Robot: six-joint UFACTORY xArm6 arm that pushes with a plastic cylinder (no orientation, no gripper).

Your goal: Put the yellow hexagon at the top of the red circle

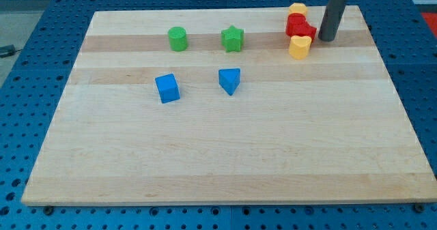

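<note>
At the board's upper right, a cluster of blocks touches. A yellow block (297, 10), apparently the hexagon, is at its top end. A red circle (294, 24) sits directly below it. A red star (306, 32) is at the circle's lower right, and another yellow block (300, 47) of unclear shape is below that. My tip (326, 39) rests on the board just right of the red star, touching or nearly touching it. The dark rod rises out of the view's top.
A green circle (177, 38) and a green star (233, 38) sit in the upper middle. A blue cube (167, 88) and a blue triangle (230, 80) lie below them. The wooden board (218, 162) lies on a blue perforated table. The board's right edge is close to the cluster.
</note>
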